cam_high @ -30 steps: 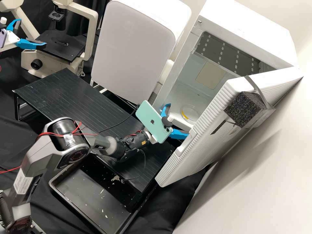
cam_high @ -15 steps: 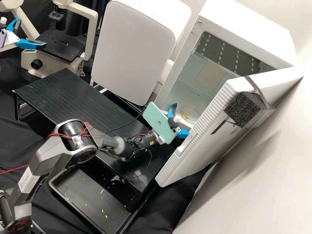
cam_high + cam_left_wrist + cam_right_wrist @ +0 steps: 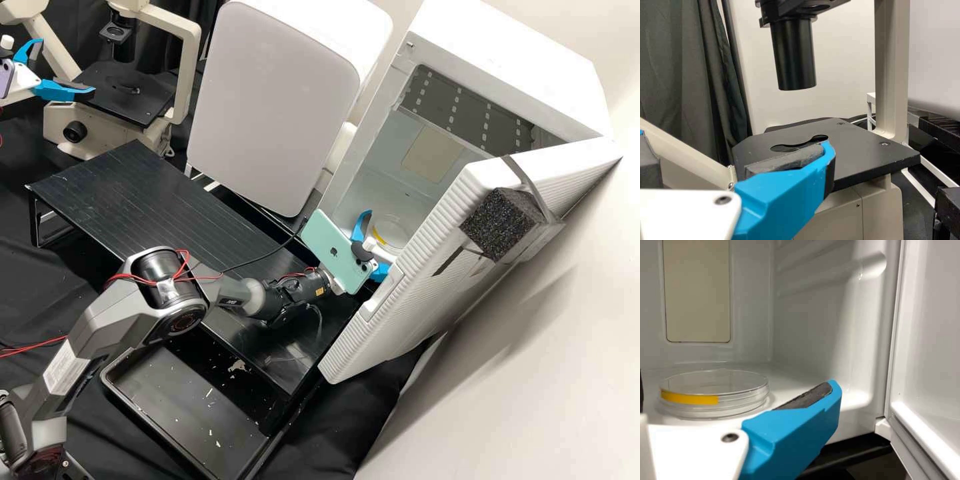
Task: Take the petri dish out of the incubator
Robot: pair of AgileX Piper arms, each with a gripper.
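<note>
Blue fingers (image 3: pixel 795 432) are standing apart on my right claw (image 3: pixel 378 240), and nothing is sitting in its grip. I am carrying it over the bench (image 3: pixel 153 200), past the open door (image 3: pixel 427 247), and it is now lying closer to the dish than a second ago, though the latest shift is looking smaller. The petri dish (image 3: pixel 715 395) is resting flat just ahead, yellow strip on its rim, on the floor of the incubator (image 3: pixel 493 57), untouched. So my approach is nearing its end, I judge; lining up around the rim is coming next, and closing too soon is risking a nudge inward.
</note>
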